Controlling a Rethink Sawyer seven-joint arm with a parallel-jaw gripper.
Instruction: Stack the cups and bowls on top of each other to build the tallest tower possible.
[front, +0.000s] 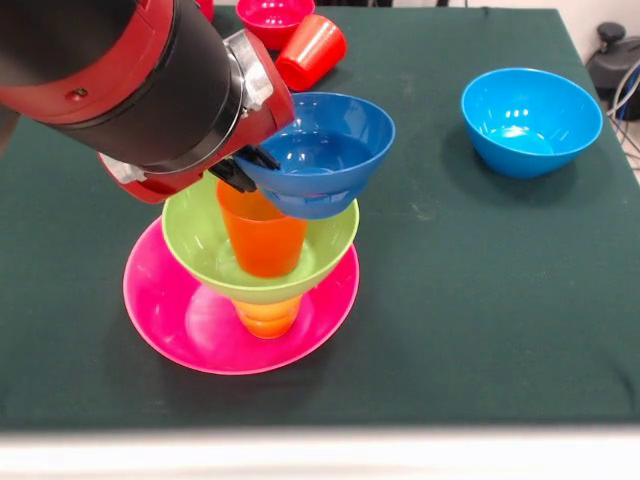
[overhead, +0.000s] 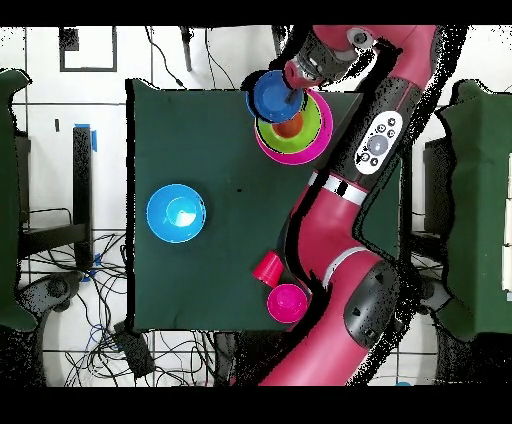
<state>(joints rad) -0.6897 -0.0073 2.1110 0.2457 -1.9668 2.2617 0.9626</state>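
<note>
**Clerk:** Pink bowl (front: 190, 325), large, nearest item of the tower (front: 262, 258), upright on the green desk (front: 480, 300). Yellow cup (front: 267, 318) stands in its centre. Lime green bowl (front: 200, 240) rests on that cup, rim up. Orange cup (front: 262, 240) stands inside the green bowl, mouth up as far as I can judge.

**Checker:** And the top piece?

**Clerk:** Dark blue bowl (front: 325, 150), held at its rim by the gripper (front: 243, 170); the dark fingers (front: 235, 176) are clamped on that rim. It sits tilted and off to one side of the orange cup, not centred; whether its base touches the cup top, cannot tell.

**Checker:** Handling note for the step?

**Clerk:** Judgement only: bring the bowl's base square over the cup, level it, lower gently, then part the fingers without dragging sideways. The cup below is narrow, so any push could tip the stack.

**Checker:** Arm pose?

**Clerk:** Red and black arm (front: 130, 80) enters from the upper corner, wrist angled down and across toward the stack; overhead it reaches the length of the desk to the tower (overhead: 290, 125).

**Checker:** Farther stock?

**Clerk:** Light blue bowl (front: 530, 120), apart from the tower. At the far edge, small red bowl (front: 272, 15) and red cup (front: 312, 50) on its side, close together, unused.
</note>
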